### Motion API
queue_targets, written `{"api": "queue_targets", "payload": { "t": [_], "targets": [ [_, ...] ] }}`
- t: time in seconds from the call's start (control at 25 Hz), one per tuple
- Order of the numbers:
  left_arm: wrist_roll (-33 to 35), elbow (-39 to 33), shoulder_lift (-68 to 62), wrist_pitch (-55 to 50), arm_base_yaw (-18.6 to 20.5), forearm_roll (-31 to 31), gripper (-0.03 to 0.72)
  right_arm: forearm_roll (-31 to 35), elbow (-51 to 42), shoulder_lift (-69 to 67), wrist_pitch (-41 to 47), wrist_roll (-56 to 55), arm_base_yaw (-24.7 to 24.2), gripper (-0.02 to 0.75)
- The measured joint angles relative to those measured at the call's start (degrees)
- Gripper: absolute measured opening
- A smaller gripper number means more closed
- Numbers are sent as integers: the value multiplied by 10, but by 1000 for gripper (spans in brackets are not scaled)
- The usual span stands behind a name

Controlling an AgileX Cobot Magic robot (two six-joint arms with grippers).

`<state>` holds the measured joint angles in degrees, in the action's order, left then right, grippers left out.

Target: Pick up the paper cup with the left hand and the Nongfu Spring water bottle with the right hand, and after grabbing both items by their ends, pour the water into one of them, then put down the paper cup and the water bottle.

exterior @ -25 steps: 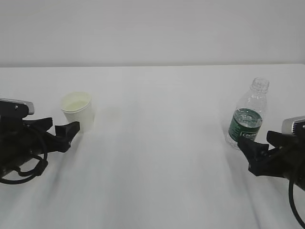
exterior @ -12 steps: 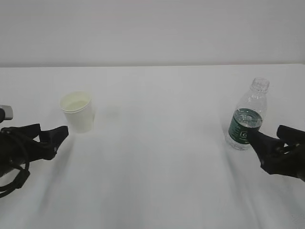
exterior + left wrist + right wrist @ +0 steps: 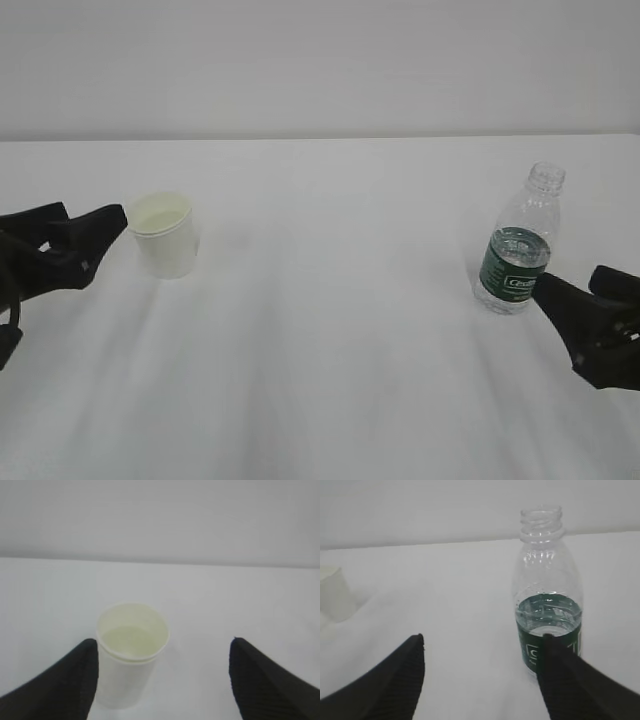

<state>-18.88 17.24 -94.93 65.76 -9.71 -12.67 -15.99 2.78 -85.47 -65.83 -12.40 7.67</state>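
The white paper cup stands upright on the left of the table, its cream inside showing. My left gripper hangs open just left of the cup's rim, holding nothing. In the left wrist view the paper cup sits just ahead of the left finger, with the left gripper spread wide. The capless C'estbon water bottle stands upright on the right, with water up to its green label. My right gripper is open beside it at the right. In the right wrist view the bottle rises behind the right finger of the right gripper.
The white table runs back to a pale wall. The paper cup's edge shows at the far left of the right wrist view. Nothing else stands on the table.
My left gripper has drawn back to the left and risen from the cup's base to rim height. My right gripper has pulled back right, away from the bottle. Cup and bottle stayed put.
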Motion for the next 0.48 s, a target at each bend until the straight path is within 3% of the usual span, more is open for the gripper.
{"api": "queue_targets", "payload": {
  "t": [0.2, 0.48],
  "targets": [
    [-7, 0, 70, -4, 0, -26, 580, -11, -9, 40, 0, -42, 0, 539],
    [-7, -5, 202, -129, 0, -32, 577, -1, -9, 104, 0, -68, 0, 547]
  ]
}}
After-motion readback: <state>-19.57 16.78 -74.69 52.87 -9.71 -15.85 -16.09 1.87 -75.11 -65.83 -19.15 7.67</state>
